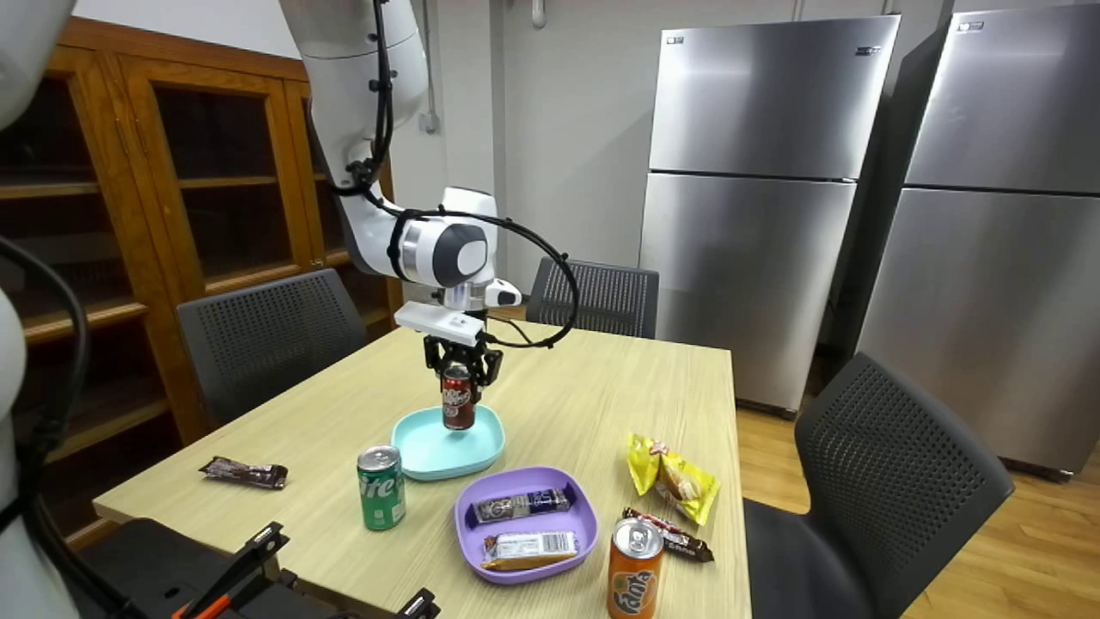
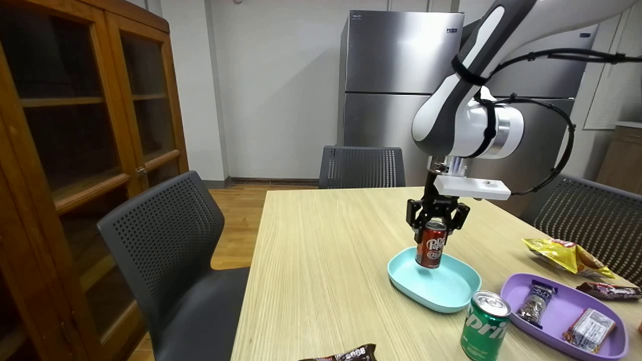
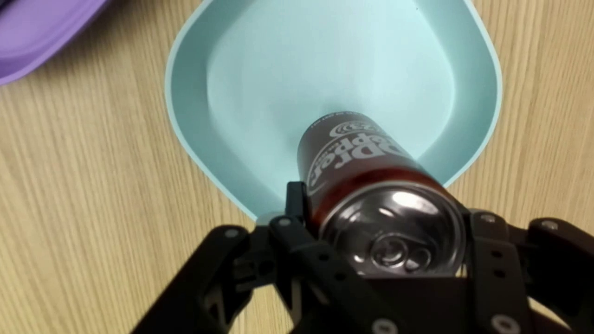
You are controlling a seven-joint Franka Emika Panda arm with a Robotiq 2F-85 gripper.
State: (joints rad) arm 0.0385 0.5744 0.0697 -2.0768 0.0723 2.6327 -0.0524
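Observation:
A dark red Dr Pepper can (image 1: 458, 404) is gripped by my gripper (image 1: 461, 378), one finger against each side near its top. In the wrist view the can (image 3: 357, 148) shows its silver lid and pull tab between the black fingers (image 3: 296, 199). It leans slightly, as the can (image 2: 431, 250) in an exterior view also shows. Directly beneath is a light teal tray (image 1: 421, 447), with nothing else visible inside it. The can's base is over the tray (image 3: 325, 55); whether it touches the tray floor I cannot tell.
A green Sprite can (image 1: 381, 499) stands close beside the teal tray. Nearby, a purple tray (image 1: 580, 523) holds two wrapped bars. An orange Fanta can (image 1: 634, 580), a yellow bag (image 1: 696, 486) and wrapped bars (image 1: 245, 473) lie around the table; chairs (image 1: 868, 464) surround it.

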